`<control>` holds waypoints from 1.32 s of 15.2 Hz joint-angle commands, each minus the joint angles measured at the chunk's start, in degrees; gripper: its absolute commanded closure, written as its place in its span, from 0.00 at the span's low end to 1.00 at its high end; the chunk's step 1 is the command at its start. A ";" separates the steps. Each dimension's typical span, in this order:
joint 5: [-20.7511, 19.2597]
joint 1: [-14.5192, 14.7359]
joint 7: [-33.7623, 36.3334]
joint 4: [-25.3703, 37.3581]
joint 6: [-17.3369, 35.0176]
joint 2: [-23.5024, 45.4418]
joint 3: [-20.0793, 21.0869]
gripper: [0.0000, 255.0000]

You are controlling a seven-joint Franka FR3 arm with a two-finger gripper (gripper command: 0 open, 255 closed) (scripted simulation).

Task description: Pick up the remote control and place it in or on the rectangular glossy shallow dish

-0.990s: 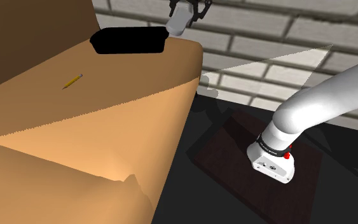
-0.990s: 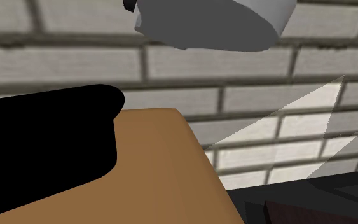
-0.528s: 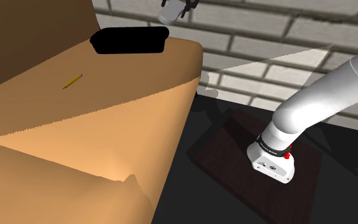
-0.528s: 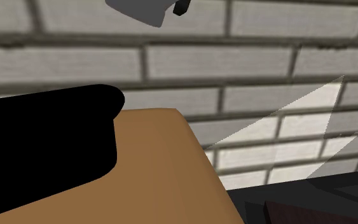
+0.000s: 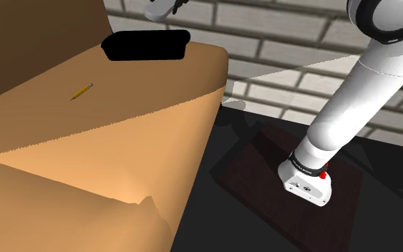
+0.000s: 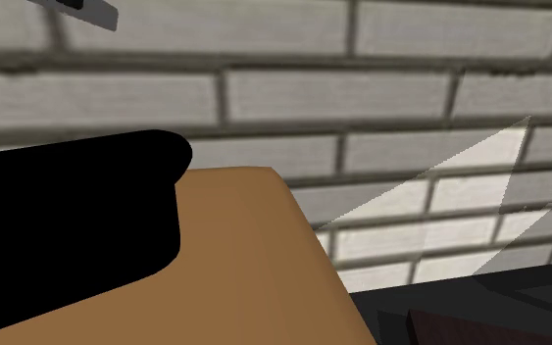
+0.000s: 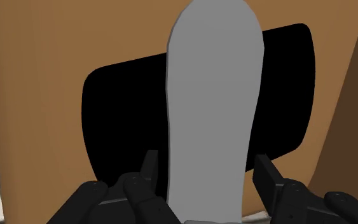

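Observation:
A plain grey, elongated remote control (image 7: 210, 108) hangs in the air with my gripper (image 7: 206, 170) shut on its near end, one black finger (image 7: 149, 170) at each side. Straight below it lies the black rectangular shallow dish (image 7: 110, 108) on a brown cushioned surface (image 7: 37, 95). In the shoulder view the remote (image 5: 158, 9) is at the top edge, just above the dish (image 5: 146, 45), which sits at the far end of the brown surface. The second exterior view catches a corner of the remote (image 6: 89, 10) high above the dish (image 6: 68, 216).
A yellow pencil (image 5: 81, 91) lies on the brown surface (image 5: 121, 129) nearer than the dish. A darker brown backrest (image 5: 35, 36) rises along the shoulder view's left. A grey brick wall (image 5: 300, 36) stands behind. My white arm (image 5: 350, 107) rises from a dark stand (image 5: 264, 193).
The gripper has carried the remote toward the shoulder view's left, from beside the dish's right end to over the dish. In the second exterior view the remote has slid left to the top corner.

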 commanded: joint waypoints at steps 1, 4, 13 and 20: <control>-3.71 1.52 2.20 7.14 -1.64 6.05 1.21 1.00; -10.06 6.20 5.01 21.06 -6.05 16.59 1.95 1.00; -6.85 3.38 3.92 6.52 3.70 11.34 1.48 1.00; -5.70 2.40 3.38 -0.54 9.02 9.42 1.34 1.00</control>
